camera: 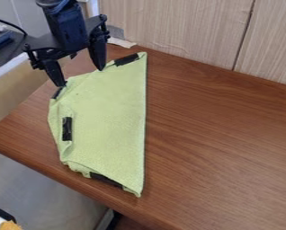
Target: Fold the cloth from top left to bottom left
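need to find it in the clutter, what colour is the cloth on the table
Light yellow-green cloth, with black patches; best seen in the camera view.

1 arm (66, 24) cut off above, underside of the cloth (109, 112) hidden

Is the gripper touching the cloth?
Cannot tell: in the camera view, the gripper overlaps the cloth at its upper-left edge, but the slant could hide a gap.

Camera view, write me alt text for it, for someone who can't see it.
A light green cloth with black strips near its edges lies on a brown wood-grain table, its long straight edge on the right and its left side creased. A black robot pincer hangs open at the cloth's upper left.
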You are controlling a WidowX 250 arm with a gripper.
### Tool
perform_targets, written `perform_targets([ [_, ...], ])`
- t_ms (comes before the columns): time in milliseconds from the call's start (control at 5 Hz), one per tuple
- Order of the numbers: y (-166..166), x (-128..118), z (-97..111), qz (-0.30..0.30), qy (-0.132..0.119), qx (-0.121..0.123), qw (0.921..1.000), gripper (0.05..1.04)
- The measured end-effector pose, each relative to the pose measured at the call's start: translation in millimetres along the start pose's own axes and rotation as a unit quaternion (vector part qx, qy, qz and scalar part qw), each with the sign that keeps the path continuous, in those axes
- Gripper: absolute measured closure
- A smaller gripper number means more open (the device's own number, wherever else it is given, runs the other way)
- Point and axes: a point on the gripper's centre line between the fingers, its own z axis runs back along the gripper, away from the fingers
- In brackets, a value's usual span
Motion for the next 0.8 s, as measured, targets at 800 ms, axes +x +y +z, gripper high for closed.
perform_targets([
  [800,59,-43,-22,0.022,-0.067,0.004,0.9975,0.084],
])
